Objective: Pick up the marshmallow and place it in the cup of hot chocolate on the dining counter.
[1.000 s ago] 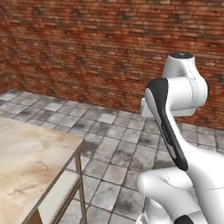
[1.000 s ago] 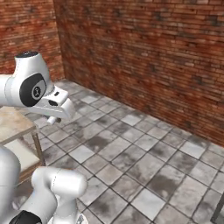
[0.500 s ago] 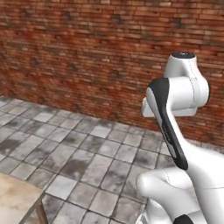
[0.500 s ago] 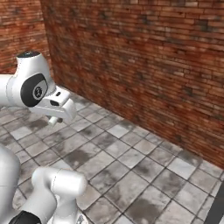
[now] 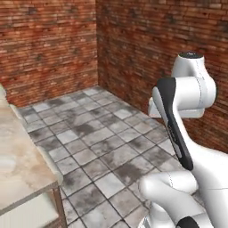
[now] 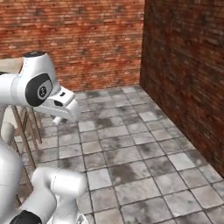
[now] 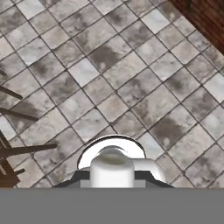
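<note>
— Where is the marshmallow [image 7: 111, 168] right now?

— In your hand view it sits at the bottom, pinched between the gripper [image 7: 111, 178]'s two dark fingertips [image 7: 77, 178], which are drawn narrow around it. It stands as a stubby white cylinder, its axis running up the picture along the fingers, with its rounded end towards the tiled floor [image 7: 131, 87] beyond.

— What do your base views add?

— In the right one you see the gripper [image 6: 59, 118] angled down over the tiles, too small to make out its load. The left one gives you the dining counter [image 5: 18, 164]'s beige marbled end at the left edge, with brick walls [image 5: 147, 49] meeting in a corner farther back.
</note>
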Tool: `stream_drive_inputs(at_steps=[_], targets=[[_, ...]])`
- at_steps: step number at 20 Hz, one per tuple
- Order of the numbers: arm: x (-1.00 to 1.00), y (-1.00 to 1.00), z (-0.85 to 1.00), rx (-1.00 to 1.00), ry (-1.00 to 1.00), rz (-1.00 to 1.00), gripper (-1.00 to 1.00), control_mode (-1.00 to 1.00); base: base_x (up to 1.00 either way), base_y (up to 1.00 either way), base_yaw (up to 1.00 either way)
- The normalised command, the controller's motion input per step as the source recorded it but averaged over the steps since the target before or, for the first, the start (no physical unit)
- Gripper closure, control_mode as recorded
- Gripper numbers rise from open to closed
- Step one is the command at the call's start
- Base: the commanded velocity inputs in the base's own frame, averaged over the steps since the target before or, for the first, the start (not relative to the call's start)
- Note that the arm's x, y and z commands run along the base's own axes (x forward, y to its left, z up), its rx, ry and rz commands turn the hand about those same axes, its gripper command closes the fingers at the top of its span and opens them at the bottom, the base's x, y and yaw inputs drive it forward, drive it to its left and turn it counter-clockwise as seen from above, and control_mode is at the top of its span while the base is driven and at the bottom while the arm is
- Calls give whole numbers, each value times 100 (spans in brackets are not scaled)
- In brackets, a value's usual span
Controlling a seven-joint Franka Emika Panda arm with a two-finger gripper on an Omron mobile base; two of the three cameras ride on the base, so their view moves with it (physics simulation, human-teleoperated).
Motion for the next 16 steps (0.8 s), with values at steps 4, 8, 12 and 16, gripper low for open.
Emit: stream_drive_inputs(at_steps=[4, 8, 12, 16], targets=[[0, 0, 0, 0, 0, 0, 100, 100, 7, 0, 100], [0, 0, 0, 0, 0, 0, 100, 100, 0, 0, 100], [0, 0, 0, 0, 0, 0, 100, 100, 0, 0, 100], [0, 0, 0, 0, 0, 0, 100, 100, 0, -2, 100]])
